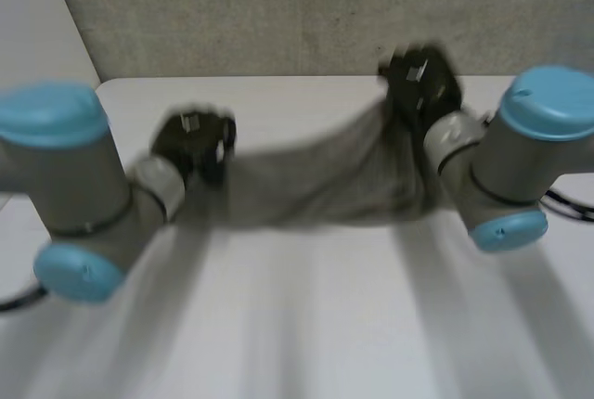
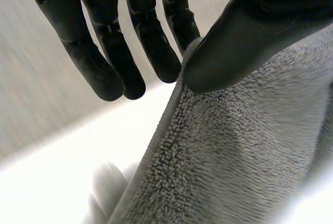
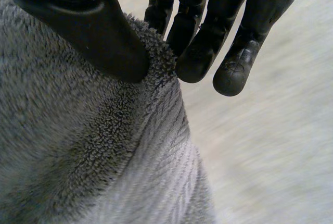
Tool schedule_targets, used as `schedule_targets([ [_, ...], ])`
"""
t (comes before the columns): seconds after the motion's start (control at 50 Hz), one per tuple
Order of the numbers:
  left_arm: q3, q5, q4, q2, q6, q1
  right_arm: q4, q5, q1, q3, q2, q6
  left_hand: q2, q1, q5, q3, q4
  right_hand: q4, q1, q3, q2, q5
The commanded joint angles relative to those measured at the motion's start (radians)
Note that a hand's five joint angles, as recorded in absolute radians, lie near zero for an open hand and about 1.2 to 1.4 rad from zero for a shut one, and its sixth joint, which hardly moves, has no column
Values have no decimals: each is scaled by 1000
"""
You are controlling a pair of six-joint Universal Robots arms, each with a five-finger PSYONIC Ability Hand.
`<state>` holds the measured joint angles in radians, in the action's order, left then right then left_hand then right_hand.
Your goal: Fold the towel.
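White table [image 1: 306, 325] below; left hand [image 1: 190, 144] and right hand [image 1: 422, 83] each hold grey towel [image 1: 325, 181] edge pinched in their fingers [image 3: 203, 52].

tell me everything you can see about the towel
The towel is grey, with a fluffy looped pile and a flatter ribbed band along its edge. It hangs spread between the two hands, sagging in the middle over the white table. The left hand pinches one end at the edge between thumb and fingers, and the right hand pinches the other end the same way. Whether its lower edge touches the table cannot be told.
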<state>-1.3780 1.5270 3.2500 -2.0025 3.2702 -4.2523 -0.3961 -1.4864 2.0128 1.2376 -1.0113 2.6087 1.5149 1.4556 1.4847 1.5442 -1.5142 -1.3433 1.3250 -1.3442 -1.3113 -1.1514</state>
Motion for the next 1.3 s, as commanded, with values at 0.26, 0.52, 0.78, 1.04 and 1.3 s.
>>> schedule_targets([
  [0.26, 154, 104, 195, 140, 0, -52, -40, 119, -14, 161, -240, 90, -119, -59, -263, -148, 118, -53, 71, -52, -85, -70],
  [0.52, -286, -65, 100, 140, 3, -14, 413, 259, -100, 422, -153, -437, -119, -59, -263, -148, 118, 110, -92, 111, 78, 93],
  [0.78, -475, -73, 91, 243, 60, 88, 487, 196, -189, 511, -403, -483, -119, -59, -263, -148, 118, 422, -403, 422, 390, 404],
  [1.04, -510, -71, 73, 275, 65, 111, 502, 201, -177, 366, -483, -234, -119, -59, -263, -148, 118, 1073, -1055, 1074, 1041, 1056],
  [1.3, -558, -71, 54, 378, 65, 123, 818, 310, -19, 4, -52, -63, -119, -59, -263, -148, 118, 1047, -1029, 1048, 1015, 1030],
])
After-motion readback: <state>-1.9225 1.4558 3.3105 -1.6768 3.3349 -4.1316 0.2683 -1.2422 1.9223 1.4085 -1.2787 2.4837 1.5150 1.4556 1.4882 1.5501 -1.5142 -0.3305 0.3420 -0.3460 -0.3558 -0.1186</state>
